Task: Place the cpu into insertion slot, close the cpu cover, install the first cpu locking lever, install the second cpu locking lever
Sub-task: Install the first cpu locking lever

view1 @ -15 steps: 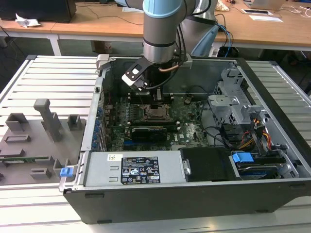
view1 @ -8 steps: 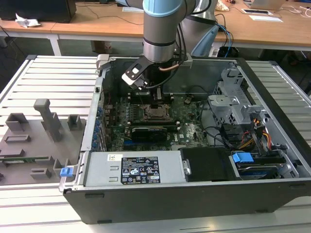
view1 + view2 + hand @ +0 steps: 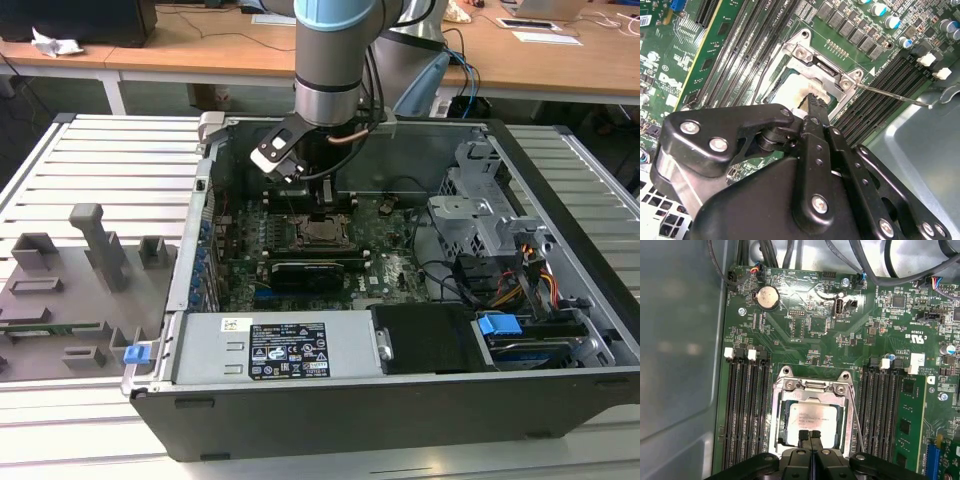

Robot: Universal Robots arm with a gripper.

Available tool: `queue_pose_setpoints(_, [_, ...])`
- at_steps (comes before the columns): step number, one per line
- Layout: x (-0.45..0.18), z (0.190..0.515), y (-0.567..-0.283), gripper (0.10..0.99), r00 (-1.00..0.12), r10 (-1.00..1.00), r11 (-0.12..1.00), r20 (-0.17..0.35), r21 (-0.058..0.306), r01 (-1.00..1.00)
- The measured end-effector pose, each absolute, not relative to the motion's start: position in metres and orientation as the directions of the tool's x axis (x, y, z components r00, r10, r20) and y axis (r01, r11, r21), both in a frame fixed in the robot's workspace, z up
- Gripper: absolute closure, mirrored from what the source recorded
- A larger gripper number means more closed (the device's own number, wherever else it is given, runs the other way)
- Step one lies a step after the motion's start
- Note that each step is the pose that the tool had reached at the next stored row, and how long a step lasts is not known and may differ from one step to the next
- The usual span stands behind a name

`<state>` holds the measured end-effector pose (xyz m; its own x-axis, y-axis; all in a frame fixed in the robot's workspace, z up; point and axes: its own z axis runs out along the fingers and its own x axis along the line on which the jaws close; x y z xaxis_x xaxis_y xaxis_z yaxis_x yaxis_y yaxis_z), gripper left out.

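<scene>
Now pincer (image 3: 810, 434) shut tight, tips together, holding nothing. Tips on or just over edge of cpu (image 3: 812, 415). Cpu lies flat in insertion slot (image 3: 325, 235), right under pincer. Cpu cover (image 3: 781, 410) down around it, looks closed. Thin locking lever (image 3: 856, 417) runs along cover's side, beside long black memory slots (image 3: 885, 410); hooked or not, cannot tell. Grey case wall (image 3: 680, 365) well apart.

Open above, hemmed in below
The gripper (image 3: 810, 434) stands straight down over the cpu cover (image 3: 781, 415) inside the open case (image 3: 400, 405); memory slots (image 3: 747, 410) flank the cover, a thin lever (image 3: 856, 415) runs just beside it, and drive cage (image 3: 485, 205) and cables (image 3: 535, 285) crowd the exterior view's right.
</scene>
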<state>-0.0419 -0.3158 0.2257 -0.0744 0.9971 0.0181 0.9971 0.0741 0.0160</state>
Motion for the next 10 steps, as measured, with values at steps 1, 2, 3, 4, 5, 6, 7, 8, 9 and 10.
queue_pose_setpoints(1, [-0.0419,0.2258,-0.3157,0.980,-0.074,0.997,0.074,0.018,0.016,0.997])
queue_pose_setpoints(2, [-0.0419,0.2260,-0.3157,0.980,-0.074,0.997,0.074,0.018,0.016,0.997])
queue_pose_setpoints(3, [-0.0419,0.2263,-0.3158,0.980,-0.074,0.997,0.074,0.018,0.016,0.997])
queue_pose_setpoints(4, [-0.0419,0.2267,-0.3158,0.980,-0.074,0.997,0.074,0.018,0.016,0.997])
queue_pose_setpoints(5, [-0.0419,0.2270,-0.3158,0.980,-0.074,0.997,0.074,0.019,0.016,0.997])
queue_pose_setpoints(6, [-0.0419,0.2272,-0.3157,0.980,-0.074,0.997,0.074,0.019,0.016,0.997])
queue_pose_setpoints(7, [-0.0419,0.2275,-0.3157,0.980,-0.074,0.997,0.074,0.019,0.016,0.997])
queue_pose_setpoints(8, [-0.0419,0.2277,-0.3157,0.980,-0.074,0.997,0.074,0.019,0.016,0.997])
queue_pose_setpoints(9, [-0.0419,0.2280,-0.3158,0.980,-0.074,0.997,0.074,0.019,0.016,0.997])
queue_pose_setpoints(10, [-0.0419,0.2284,-0.3157,0.980,-0.074,0.997,0.074,0.019,0.016,0.997])
